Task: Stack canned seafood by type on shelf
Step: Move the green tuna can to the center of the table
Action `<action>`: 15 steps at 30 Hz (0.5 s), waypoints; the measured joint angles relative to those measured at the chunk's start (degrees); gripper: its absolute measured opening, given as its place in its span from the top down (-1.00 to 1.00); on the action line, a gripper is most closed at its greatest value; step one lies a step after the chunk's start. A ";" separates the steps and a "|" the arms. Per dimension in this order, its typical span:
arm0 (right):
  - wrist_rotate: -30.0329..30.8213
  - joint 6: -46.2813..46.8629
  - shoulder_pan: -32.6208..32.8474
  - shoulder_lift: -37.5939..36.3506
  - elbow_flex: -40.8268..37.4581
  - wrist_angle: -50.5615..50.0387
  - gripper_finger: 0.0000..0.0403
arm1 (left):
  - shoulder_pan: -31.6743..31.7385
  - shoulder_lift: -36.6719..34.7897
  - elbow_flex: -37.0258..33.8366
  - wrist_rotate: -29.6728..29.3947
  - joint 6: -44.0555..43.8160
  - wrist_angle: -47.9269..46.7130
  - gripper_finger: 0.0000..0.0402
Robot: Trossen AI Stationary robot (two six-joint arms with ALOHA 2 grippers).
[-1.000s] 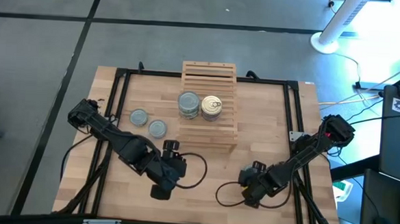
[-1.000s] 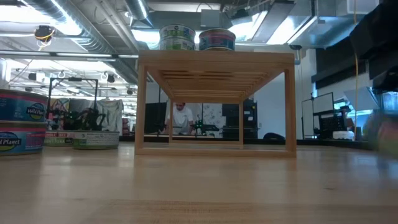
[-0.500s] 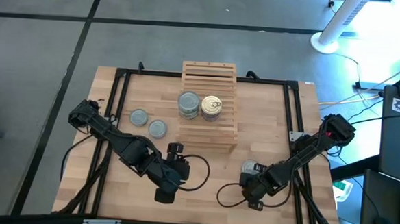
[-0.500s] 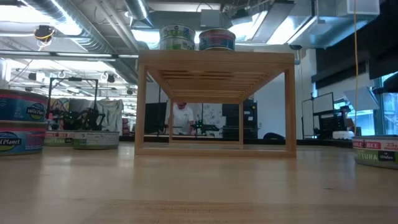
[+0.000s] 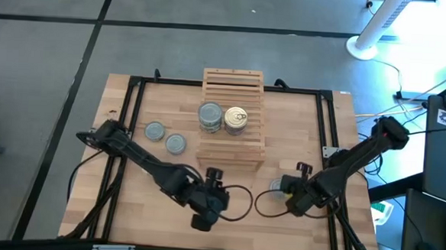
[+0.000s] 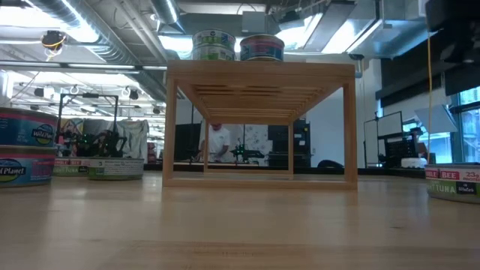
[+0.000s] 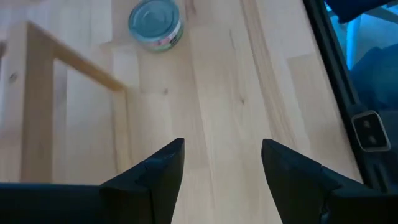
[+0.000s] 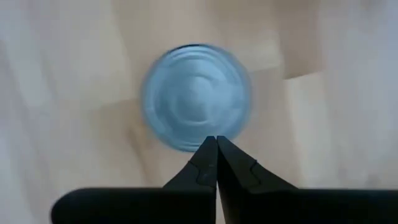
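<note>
The slatted wooden shelf stands at the table's middle. Side by side on its top sit a grey-topped stack of cans and a golden ring-pull can. Two grey-topped cans rest on the table left of the shelf. Another blue-grey-topped can stands on the table right of the shelf's near corner. My right gripper hangs shut above this can's near side, clear of it. My left gripper is open over bare wood near the shelf's leg.
A black frame runs round the tabletop. Cables loop on the wood beside both grippers. In the low view the space under the shelf stands open, and the right can sits at the picture's right edge.
My right gripper, shut throughout, has risen and drawn back toward the table's right edge, uncovering the blue-grey-topped can, which now stands still on the table. My left gripper has moved toward the table's right and down, staying open.
</note>
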 joint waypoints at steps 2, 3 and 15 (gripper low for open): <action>1.69 0.07 -0.04 -0.19 0.02 -2.65 0.97 | 0.54 1.59 0.00 0.02 1.93 3.07 -0.05; 2.27 0.24 -0.04 -0.17 0.00 -4.16 0.97 | 0.87 2.48 0.00 0.18 2.92 4.68 -0.05; 2.83 1.89 -0.04 0.18 -9.12 -1.39 0.97 | 4.80 11.60 0.00 0.78 14.86 22.01 -0.05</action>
